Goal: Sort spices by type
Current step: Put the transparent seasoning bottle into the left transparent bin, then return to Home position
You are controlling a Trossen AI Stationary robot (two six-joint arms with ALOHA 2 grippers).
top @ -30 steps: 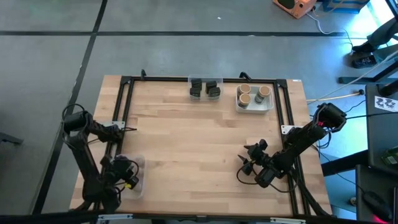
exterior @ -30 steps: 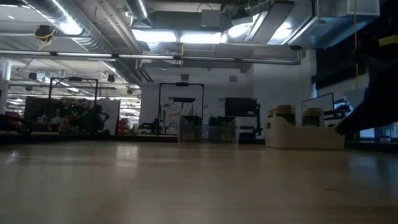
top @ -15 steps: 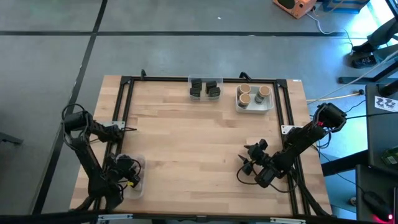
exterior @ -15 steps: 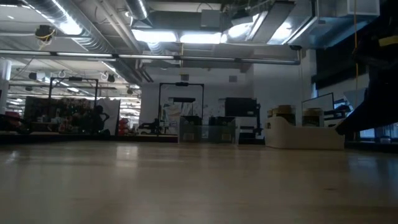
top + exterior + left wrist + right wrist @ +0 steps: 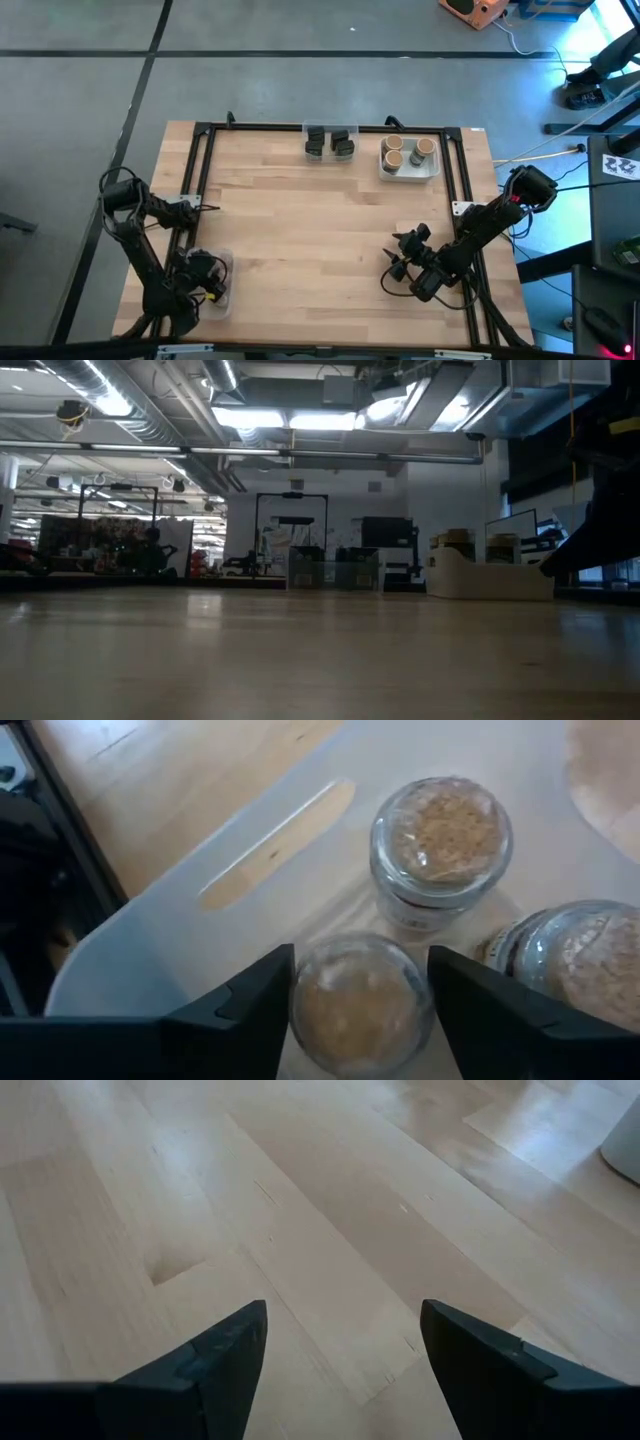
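My left gripper (image 5: 207,284) (image 5: 360,960) is at the table's near left corner, over a shallow clear tray (image 5: 223,262) (image 5: 150,940). Three tiny glass jars with brownish contents stand in it: one between my fingers (image 5: 360,1010), two beyond (image 5: 440,840) (image 5: 585,960). Dark boxy jars (image 5: 329,142) stand in a clear tray at the far edge. Round tan-topped jars (image 5: 405,152) stand in a white tray (image 5: 432,170) beside them. My right gripper (image 5: 393,268) (image 5: 340,1320) is open over bare wood at the near right. My left gripper has the nearest tiny jar between its two fingers, one finger (image 5: 255,1010) on each side of the jar's round wall (image 5: 300,1005). The fingers come from above, pointing down. The jar stands upright on the tray's floor.
The wooden table's middle (image 5: 310,230) is bare between the near-left tray and the two trays at the far edge. A black metal frame (image 5: 205,160) runs along the table's left, far and right sides. In the low view the white tray (image 5: 490,578) stands far right.
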